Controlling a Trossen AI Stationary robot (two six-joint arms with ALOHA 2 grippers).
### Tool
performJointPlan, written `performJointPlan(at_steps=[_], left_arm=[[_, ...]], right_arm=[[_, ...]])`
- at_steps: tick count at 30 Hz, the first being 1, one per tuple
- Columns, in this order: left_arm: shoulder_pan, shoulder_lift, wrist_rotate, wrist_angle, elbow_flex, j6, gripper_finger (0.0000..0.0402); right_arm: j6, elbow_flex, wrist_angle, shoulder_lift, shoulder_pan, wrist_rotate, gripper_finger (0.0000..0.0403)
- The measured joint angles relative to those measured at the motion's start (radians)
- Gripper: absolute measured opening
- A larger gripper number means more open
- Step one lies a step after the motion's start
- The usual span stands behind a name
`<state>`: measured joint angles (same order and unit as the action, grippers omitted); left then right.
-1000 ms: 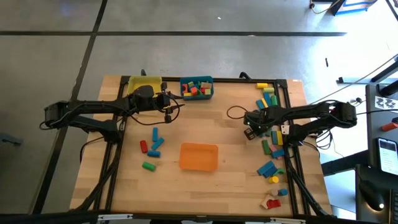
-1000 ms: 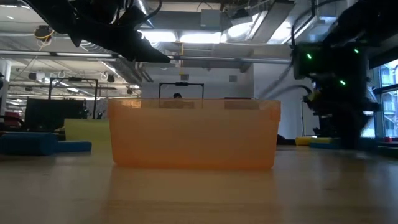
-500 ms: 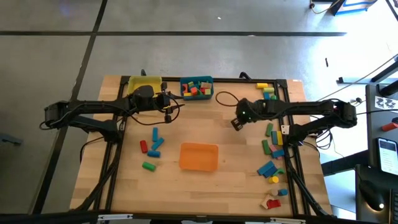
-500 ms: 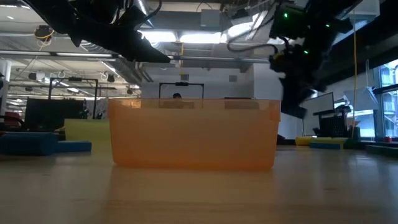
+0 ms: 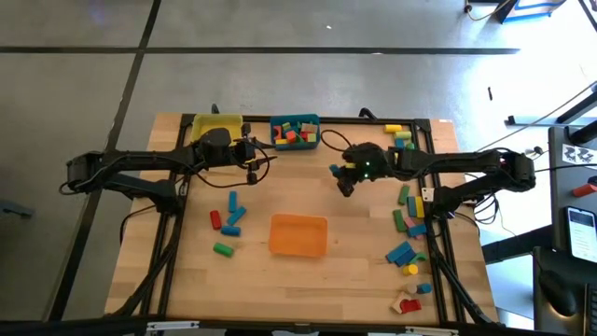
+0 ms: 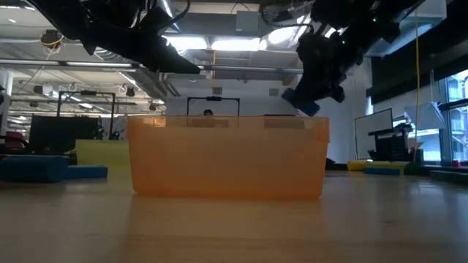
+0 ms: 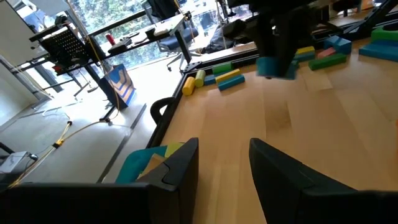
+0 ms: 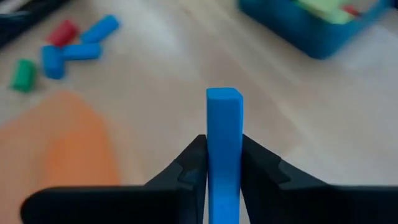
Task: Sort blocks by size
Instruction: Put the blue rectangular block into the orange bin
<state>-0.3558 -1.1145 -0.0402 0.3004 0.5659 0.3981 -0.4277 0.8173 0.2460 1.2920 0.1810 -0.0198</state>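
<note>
Surface: pale wood counter (image 5: 308, 280) | my right jaws (image 5: 344, 179) clamped on a blue block (image 8: 224, 134), its long axis upright between the fingers, above bare wood | teal bin (image 5: 295, 132) lies beyond, orange bin (image 5: 298, 234) nearer me | left jaws (image 5: 250, 153) apart, empty, beside the teal bin.

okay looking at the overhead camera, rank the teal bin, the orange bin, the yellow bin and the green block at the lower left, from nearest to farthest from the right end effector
From the right end effector, which grips a blue block:
1. Teal bin, at the table's far edge. The orange bin is nearly as close.
2. Orange bin, mid-table.
3. Green block, lower left. The yellow bin is too close to call.
4. Yellow bin, far-left corner.
</note>
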Motion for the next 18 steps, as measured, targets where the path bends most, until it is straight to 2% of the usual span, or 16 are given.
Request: performJointPlan(at_steps=[4,10,18], left_arm=[[0.000,0.000,0.000,0.001,0.000,0.002,0.0127],[0.000,0.000,0.000,0.003,0.000,0.002,0.0127],[0.000,0.000,0.000,0.002,0.000,0.002,0.0127]], right_arm=[[0.014,0.000,-0.078,0.000,-0.067,0.056,0.0077],[0.014,0.000,-0.210,0.014,-0.184,0.058,0.0070],[0.014,0.000,-0.322,0.149,-0.311,0.058,0.0079]])
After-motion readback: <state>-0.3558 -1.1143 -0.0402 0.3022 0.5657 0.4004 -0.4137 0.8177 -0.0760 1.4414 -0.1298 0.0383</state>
